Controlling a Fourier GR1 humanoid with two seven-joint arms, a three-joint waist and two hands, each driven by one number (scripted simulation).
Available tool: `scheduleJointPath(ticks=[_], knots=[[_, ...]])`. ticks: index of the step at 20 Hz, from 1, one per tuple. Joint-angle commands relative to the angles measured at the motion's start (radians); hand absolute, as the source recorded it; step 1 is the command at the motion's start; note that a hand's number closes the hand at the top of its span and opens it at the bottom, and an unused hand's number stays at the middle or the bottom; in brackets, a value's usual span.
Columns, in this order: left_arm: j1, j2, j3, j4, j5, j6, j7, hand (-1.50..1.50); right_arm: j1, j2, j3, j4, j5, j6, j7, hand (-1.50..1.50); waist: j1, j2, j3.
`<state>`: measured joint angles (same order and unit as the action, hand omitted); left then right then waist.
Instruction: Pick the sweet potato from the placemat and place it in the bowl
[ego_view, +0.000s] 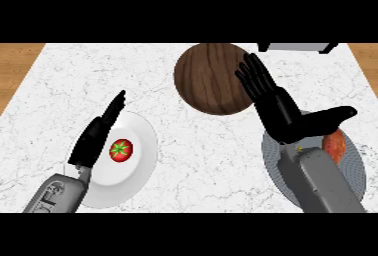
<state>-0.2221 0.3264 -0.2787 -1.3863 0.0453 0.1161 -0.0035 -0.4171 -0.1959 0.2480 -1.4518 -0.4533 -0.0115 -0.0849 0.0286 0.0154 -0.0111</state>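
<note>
Plate (142, 134) at 8 o'clock holds a tomato (121, 150); wooden bowl (210, 80) at 12. Sweet potato (336, 148) lies on the mat (356, 172) (4 o'clock), partly under the right hand (284, 120), fingers straight; left hand (94, 137) likewise straight.

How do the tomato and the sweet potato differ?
The tomato is round and red with a green top; the sweet potato is long and orange. The tomato lies on a white plate, the sweet potato on a grey placemat, partly hidden by the right hand.
</note>
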Motion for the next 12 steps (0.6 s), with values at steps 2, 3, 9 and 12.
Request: scheduleJointPath(ticks=[2,3,9,12], knots=[[0.049,-0.043,0.025,-0.027,0.061,0.000,-0.007,0.00,0.091,-0.144,-0.087,0.028,0.109,-0.123,0.035,1.50,-0.050,-0.022,0.009],[0.059,-0.057,0.046,-0.031,0.106,-0.009,0.002,0.00,0.125,-0.178,-0.111,0.062,0.171,-0.202,0.030,1.50,-0.065,-0.024,0.006],[0.103,-0.128,0.071,-0.060,0.199,-0.002,0.015,0.00,0.293,-0.345,-0.356,0.257,0.320,-0.603,0.112,-1.50,-0.157,-0.026,0.002],[0.099,-0.158,0.033,-0.087,0.234,-0.052,0.041,0.00,0.390,-0.283,-0.255,0.140,0.469,-0.754,0.041,-1.50,-0.076,-0.025,0.007]])
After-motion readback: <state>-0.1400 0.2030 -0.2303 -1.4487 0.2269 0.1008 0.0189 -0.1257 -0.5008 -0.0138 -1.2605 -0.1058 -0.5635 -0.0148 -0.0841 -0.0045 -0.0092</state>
